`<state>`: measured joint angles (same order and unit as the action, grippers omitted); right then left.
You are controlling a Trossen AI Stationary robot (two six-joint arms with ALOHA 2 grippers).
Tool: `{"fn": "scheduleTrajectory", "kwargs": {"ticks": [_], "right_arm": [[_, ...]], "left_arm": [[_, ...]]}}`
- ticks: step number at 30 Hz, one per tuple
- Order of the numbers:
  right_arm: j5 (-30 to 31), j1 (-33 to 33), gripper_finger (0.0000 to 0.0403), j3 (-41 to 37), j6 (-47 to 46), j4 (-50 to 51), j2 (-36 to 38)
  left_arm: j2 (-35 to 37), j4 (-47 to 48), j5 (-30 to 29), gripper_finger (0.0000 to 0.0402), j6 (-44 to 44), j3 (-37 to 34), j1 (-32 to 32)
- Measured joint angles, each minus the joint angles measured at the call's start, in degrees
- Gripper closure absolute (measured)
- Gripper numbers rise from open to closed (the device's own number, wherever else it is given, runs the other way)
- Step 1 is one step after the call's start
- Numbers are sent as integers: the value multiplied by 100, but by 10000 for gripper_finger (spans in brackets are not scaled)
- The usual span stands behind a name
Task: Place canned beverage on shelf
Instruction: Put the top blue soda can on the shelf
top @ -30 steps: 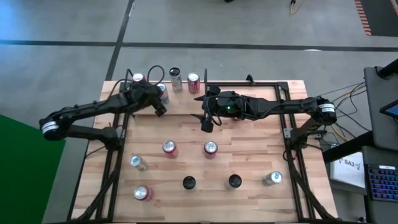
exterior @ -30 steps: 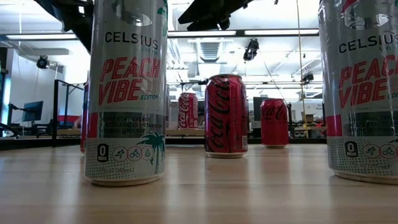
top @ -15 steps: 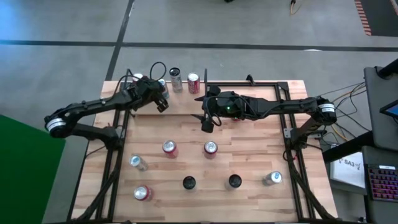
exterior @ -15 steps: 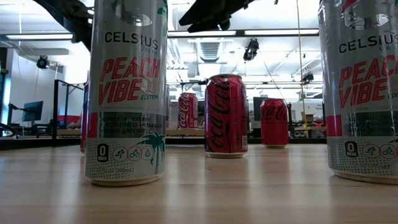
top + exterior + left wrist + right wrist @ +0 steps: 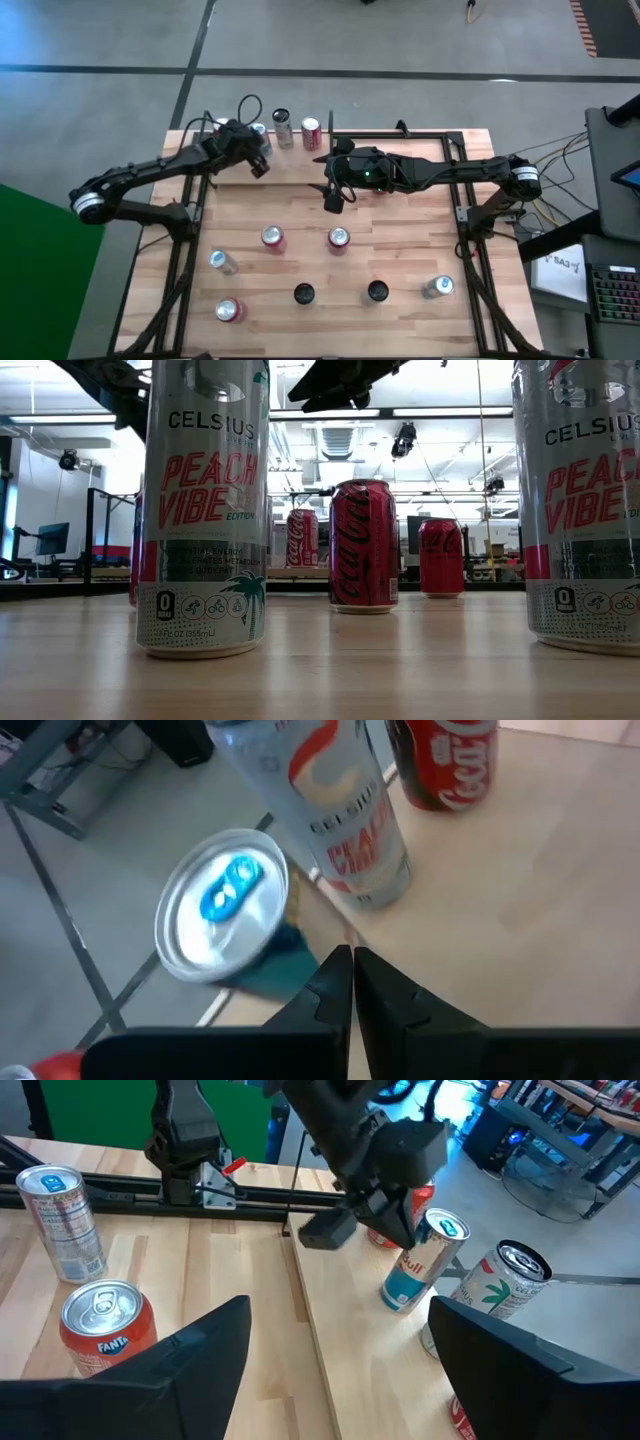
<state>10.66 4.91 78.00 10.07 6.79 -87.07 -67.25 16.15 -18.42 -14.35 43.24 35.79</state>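
Canned beverage with the blue tab (image 5: 222,916) stands on the shelf (image 5: 420,150) at the desk's far left corner, beside a silver Celsius can (image 5: 340,815) and a red cola can (image 5: 442,760). Left gripper (image 5: 352,965) hangs just over it, fingers clenched together, empty. Right gripper (image 5: 333,197) waits spread wide over the bare mid-far planks.

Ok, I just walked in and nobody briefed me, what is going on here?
Two arms are stocking cans on a shelf at the table's back edge. The left end effector is shut and empty beside a blue-and-silver can that stands upright, among other cans there. The right end effector hangs open over mid-table, holding nothing. Several cans wait nearer the front.
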Motion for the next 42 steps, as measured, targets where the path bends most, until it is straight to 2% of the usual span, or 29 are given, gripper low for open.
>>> {"fn": "scheduleTrajectory", "kwargs": {"ticks": [9, 25, 28, 42], "right_arm": [[0, 0, 117, 0, -20, -2, 0], [0, 0, 125, 0, 8, 22, 0], [0, 0, 126, 0, 52, 22, 0], [-1, 0, 127, 0, 109, 22, 0]], "left_arm": [[532, 916, 250, 402, -170, 0, 29], [-267, 464, 106, 402, -814, 0, 472], [-340, 296, -56, 402, -889, 0, 481], [-504, -220, -99, 402, -927, 0, 544]]}}
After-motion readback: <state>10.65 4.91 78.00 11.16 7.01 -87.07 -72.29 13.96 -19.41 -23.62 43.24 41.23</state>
